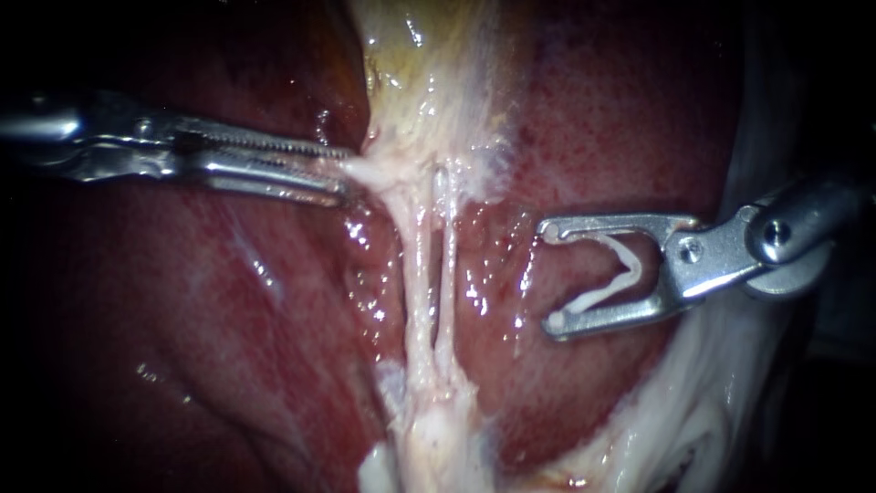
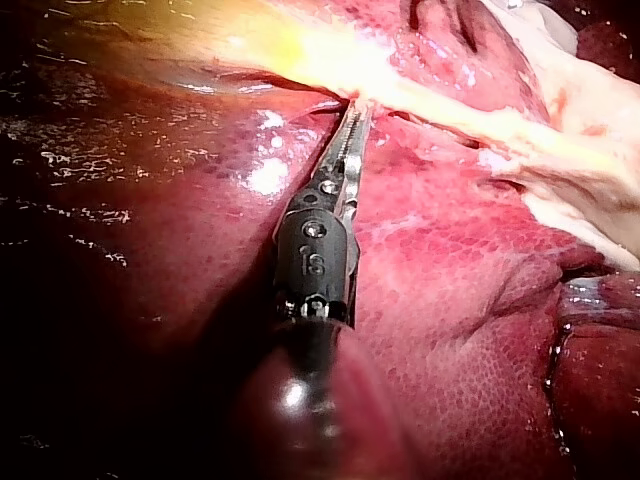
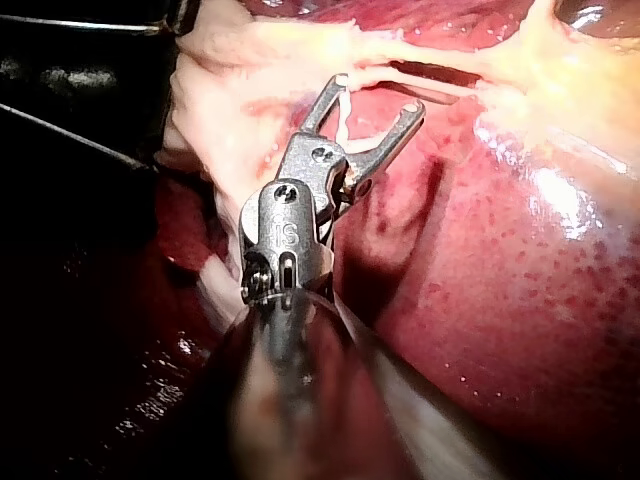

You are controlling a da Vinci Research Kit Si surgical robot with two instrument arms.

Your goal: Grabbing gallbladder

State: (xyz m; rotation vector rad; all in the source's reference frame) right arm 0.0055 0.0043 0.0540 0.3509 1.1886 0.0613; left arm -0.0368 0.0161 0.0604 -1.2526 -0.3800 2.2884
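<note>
From where I stand, the left instrument (image 1: 349,175) reaches in across the liver (image 1: 182,319). Its slim toothed jaws are nearly together on the pale lower edge of the gallbladder (image 1: 429,82), just where it narrows into two thin tubes (image 1: 418,274) running down the middle. The bite looks small, only a fold at the very tips.

The right instrument (image 1: 550,274) hangs off to the other side, near the tubes but apart from them. Its jaws stand wide, with a white clip (image 1: 628,274) seated between them and touching both.

As I judge it, the worry is that shallow hold. If the left instrument pulls hard, the slick tissue could slip out or tear at the edge. Because the grip sits so close to the tubes, a sharp tug might overstretch them or rip them from the neck. The lower jaw also lies close against the liver and could scrape it if the tip dips.
</note>
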